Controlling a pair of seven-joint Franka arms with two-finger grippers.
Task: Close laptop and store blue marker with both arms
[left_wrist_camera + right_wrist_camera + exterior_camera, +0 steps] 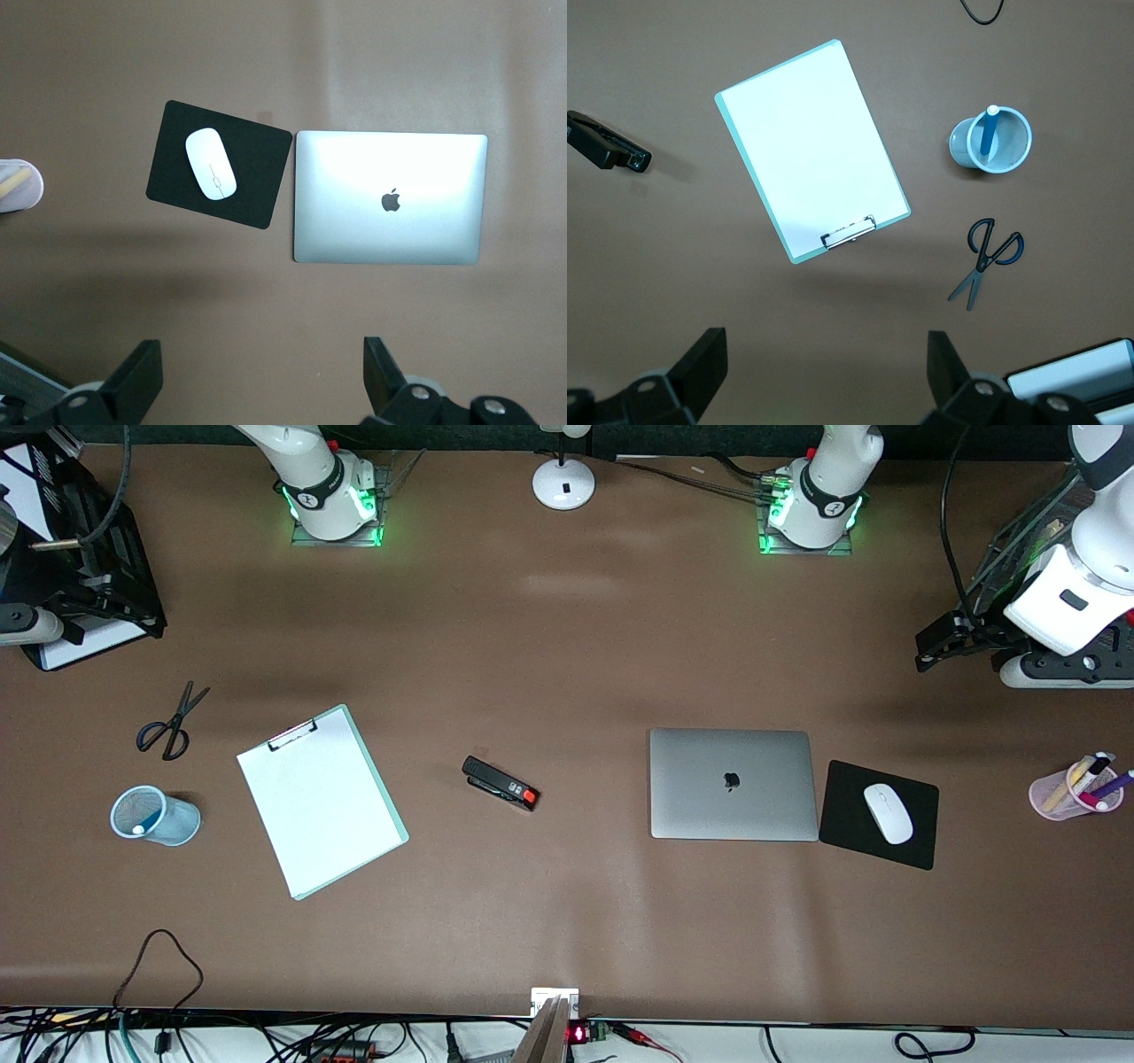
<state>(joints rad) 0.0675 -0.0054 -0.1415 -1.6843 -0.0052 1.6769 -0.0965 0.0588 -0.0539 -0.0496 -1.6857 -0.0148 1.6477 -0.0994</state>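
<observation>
laptop (732, 784) lid is down; blue marker (989, 137) stands in the blue cup (990, 140). left gripper (257, 390) and right gripper (824, 385) hang spread; risk: a needless descent topples the cup.

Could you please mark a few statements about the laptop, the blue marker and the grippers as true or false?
1. The laptop is shut, its lid logo up. True.
2. The blue marker lies on the clipboard. False: it stands in the blue mesh cup.
3. The mouse rests on the black mousepad. True.
4. The left gripper holds the stapler. False: it is open and empty, as is the right gripper.
</observation>
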